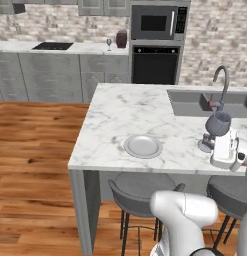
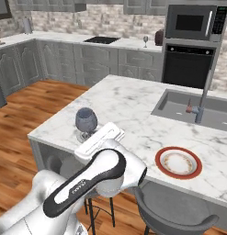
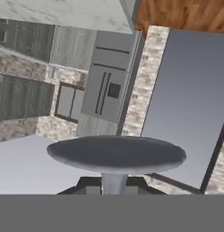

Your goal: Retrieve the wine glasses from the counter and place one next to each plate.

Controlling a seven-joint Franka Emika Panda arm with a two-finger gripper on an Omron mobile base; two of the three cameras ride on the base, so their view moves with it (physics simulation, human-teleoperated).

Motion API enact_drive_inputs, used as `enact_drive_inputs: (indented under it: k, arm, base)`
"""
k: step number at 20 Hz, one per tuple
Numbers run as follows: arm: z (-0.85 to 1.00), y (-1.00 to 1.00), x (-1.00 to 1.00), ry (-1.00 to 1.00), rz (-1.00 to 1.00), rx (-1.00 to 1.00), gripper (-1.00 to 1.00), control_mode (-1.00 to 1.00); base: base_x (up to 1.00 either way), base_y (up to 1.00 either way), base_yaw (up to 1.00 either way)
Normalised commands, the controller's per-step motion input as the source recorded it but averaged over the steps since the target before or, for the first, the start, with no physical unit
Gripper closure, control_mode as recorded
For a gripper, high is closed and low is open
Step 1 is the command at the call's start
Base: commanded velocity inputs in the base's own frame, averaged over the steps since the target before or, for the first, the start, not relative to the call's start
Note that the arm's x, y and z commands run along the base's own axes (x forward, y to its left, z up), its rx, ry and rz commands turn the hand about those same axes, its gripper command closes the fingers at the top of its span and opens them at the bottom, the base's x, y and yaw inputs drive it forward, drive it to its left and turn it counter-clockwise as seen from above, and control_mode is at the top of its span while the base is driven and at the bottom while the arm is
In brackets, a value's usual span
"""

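Observation:
My gripper (image 1: 212, 143) is shut on the stem of a grey-tinted wine glass (image 1: 218, 124), held roughly upright at the marble island's front edge. Its foot is low over the top, right of the grey-white plate (image 1: 143, 146); whether it touches I cannot tell. From the right base, the glass bowl (image 2: 86, 120) rises above the gripper (image 2: 88, 134), and the red-rimmed plate (image 2: 178, 163) lies further right. The hand view looks at the glass's round foot (image 3: 115, 154) just past the gripper (image 3: 114, 185). Another wine glass (image 1: 109, 44) (image 2: 145, 41) stands on the far counter (image 1: 85, 48).
The island's sink (image 1: 200, 104) and tall faucet (image 1: 222, 85) lie behind the held glass. Grey stools (image 1: 140, 192) are tucked under the island's front. On the far counter are a black cooktop (image 1: 53, 46) and a dark jar (image 1: 121, 39); the oven (image 1: 156, 64) stands beside it.

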Motion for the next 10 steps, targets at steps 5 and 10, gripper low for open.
enact_drive_inputs:
  k: [5, 10]
  arm:
    - [-0.2, 0.0, 0.43, -0.08, 0.08, -0.11, 1.0, -1.0]
    - [-0.03, 0.0, 0.54, -0.01, 0.0, -0.02, 1.0, -1.0]
  base:
    - [0.0, 0.0, 0.0]
    - [0.0, 0.0, 0.0]
